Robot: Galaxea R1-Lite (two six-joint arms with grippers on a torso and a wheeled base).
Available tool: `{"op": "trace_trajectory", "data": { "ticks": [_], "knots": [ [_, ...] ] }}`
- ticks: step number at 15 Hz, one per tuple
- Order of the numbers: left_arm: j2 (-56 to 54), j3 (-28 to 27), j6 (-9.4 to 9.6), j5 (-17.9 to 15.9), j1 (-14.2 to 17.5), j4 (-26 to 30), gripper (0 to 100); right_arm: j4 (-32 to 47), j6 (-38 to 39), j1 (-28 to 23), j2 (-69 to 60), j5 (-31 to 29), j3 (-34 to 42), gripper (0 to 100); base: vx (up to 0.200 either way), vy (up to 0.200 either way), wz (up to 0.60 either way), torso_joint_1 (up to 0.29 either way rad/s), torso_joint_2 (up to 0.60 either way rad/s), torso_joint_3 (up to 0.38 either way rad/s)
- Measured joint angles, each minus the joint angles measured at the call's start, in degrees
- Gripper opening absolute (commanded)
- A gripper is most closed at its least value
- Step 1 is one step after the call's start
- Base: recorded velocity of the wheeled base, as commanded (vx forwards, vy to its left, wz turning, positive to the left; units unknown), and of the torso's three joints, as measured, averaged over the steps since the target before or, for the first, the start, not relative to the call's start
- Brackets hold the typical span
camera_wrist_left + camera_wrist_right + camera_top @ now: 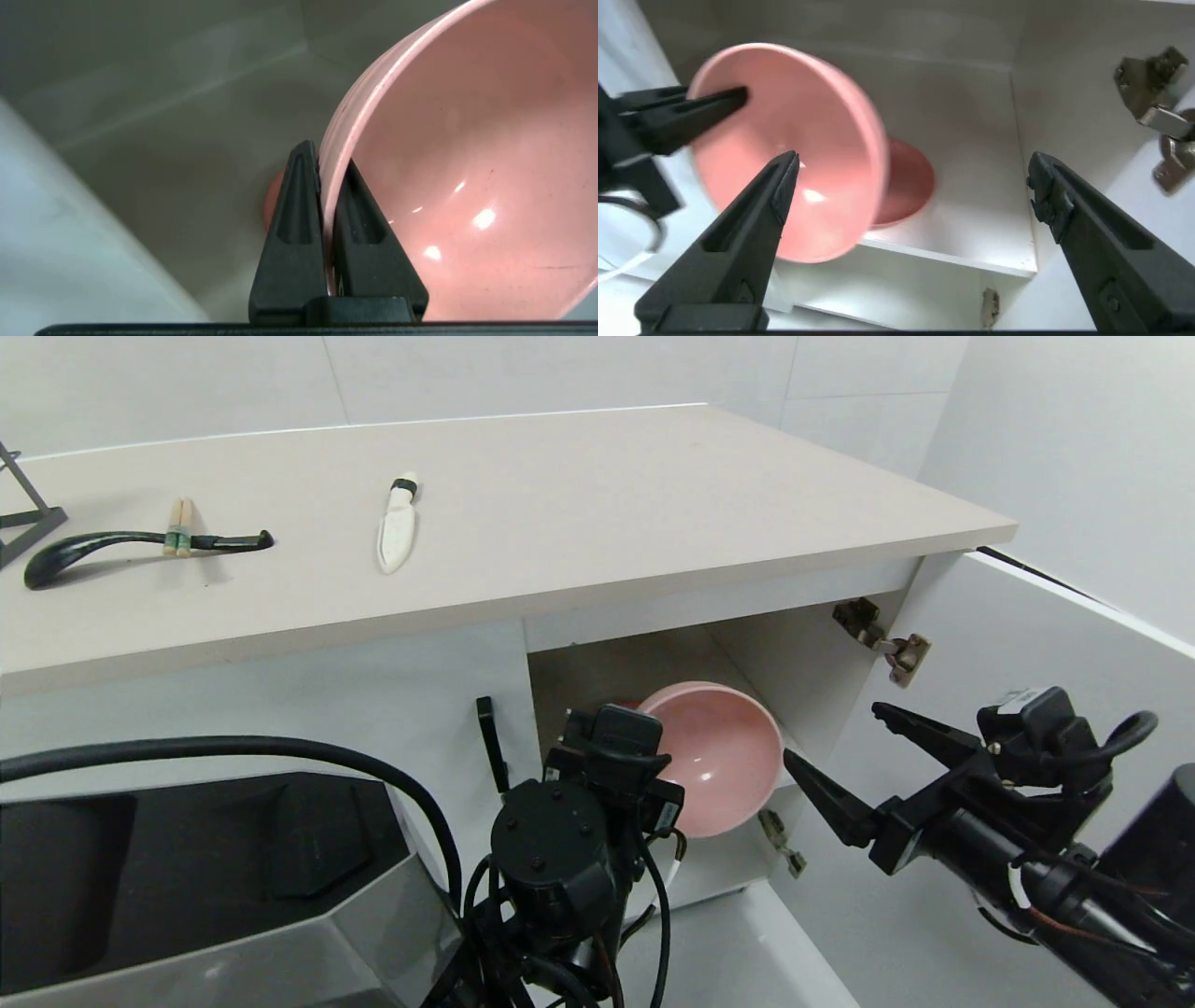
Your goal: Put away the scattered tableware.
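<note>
Pink bowl [724, 756] sat tilted at the open cabinet [794, 653] mouth, likely for shelving. Right gripper [833, 733] hung beside it, fingers apart, probably on standby.
Left wrist: left gripper [322, 168] pinched the bowl's rim.
Right wrist: another pink dish [910, 182] lay on the shelf behind.

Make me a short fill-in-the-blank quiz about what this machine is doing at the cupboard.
The left gripper is shut on the rim of a ___ bowl.
The right gripper, beside the bowl, is ___.
The ladle on the countertop is ___.
Missing words: pink; open; black.
</note>
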Motion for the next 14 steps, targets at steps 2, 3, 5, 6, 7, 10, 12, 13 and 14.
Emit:
{"op": "trace_trajectory", "data": {
  "ticks": [2,3,5,6,7,10,12,13,14],
  "knots": [
    [0.3,-0.9,-0.84,0.0,-0.5,0.0,0,0.0,0.3,-1.6,2.2,0.0,-0.8,100,0.000,0.000,0.00,0.000,0.00,0.000],
    [0.4,-1.6,-1.07,-0.1,-0.6,0.0,0,0.0,0.4,-2.6,3.7,-0.1,-1.7,100,0.000,0.000,0.00,0.000,0.00,0.000],
    [0.5,-3.2,-1.01,-0.6,-0.6,0.0,0,0.0,0.6,-3.8,6.3,-0.1,-3.8,100,0.000,0.000,0.00,0.000,0.00,0.000],
    [0.5,-3.9,-1.21,-0.9,-0.5,0.0,0,0.0,0.6,-4.0,7.1,-0.1,-4.3,100,0.000,0.000,0.00,0.000,0.00,0.000],
    [0.6,-4.8,-1.37,-1.3,-0.4,0.0,0,0.0,0.7,-4.1,7.9,-0.1,-4.7,100,0.000,0.000,0.00,0.000,0.00,0.000],
    [0.9,-6.4,-1.58,-1.5,-0.6,0.0,0,0.0,4.2,-4.6,8.9,-0.1,-6.0,100,0.000,0.000,0.00,0.000,0.00,0.000],
    [1.0,-6.7,-1.67,-1.5,-0.9,0.0,0,0.0,4.8,-5.8,9.3,-0.1,-7.0,100,0.000,0.000,0.00,0.000,0.00,0.000],
    [1.0,-6.7,-1.87,-1.5,-0.9,0.0,0,0.0,4.9,-6.2,9.4,-0.1,-7.3,100,0.000,0.000,0.00,0.000,0.00,0.000],
    [1.0,-6.8,-2.35,-1.5,-1.0,0.0,0,0.0,4.9,-6.3,9.4,-0.1,-7.5,100,0.000,0.000,0.00,0.000,0.00,0.000]
  ]
}}
